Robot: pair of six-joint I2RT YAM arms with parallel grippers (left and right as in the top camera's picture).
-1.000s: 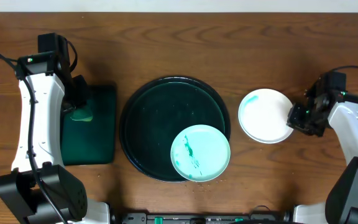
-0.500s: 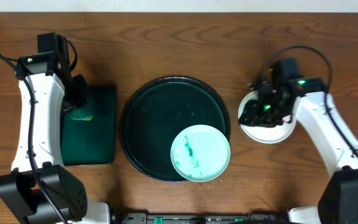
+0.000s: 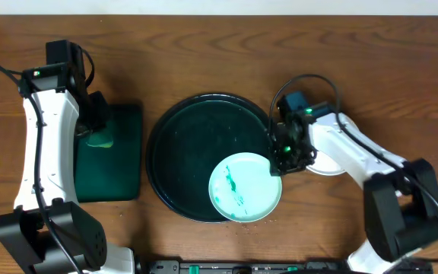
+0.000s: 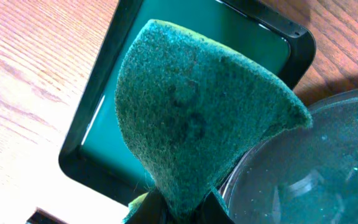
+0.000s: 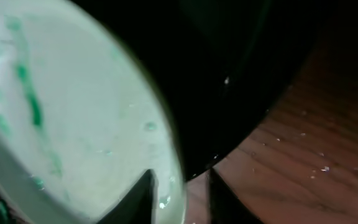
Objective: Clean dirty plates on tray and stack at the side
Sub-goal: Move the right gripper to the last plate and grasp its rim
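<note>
Two plates show from overhead. A teal-smeared plate [image 3: 242, 190] lies on the lower right part of the round tray [image 3: 196, 144], overhanging its rim. A clean white plate [image 3: 319, 167] sits on the table [image 3: 204, 53] just right of the tray, partly under the right arm. At the smeared plate's rim the right fingers [image 5: 143, 196] stand apart, astride its edge. Over the rectangular tray [image 3: 124, 175], the left fingers [image 3: 95, 122] pinch a green scouring sponge [image 4: 197, 112].

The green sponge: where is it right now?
Seen from overhead, at the left of the table, the sponge is pinched in the left gripper above the small rectangular tray, beside the big round tray.
</note>
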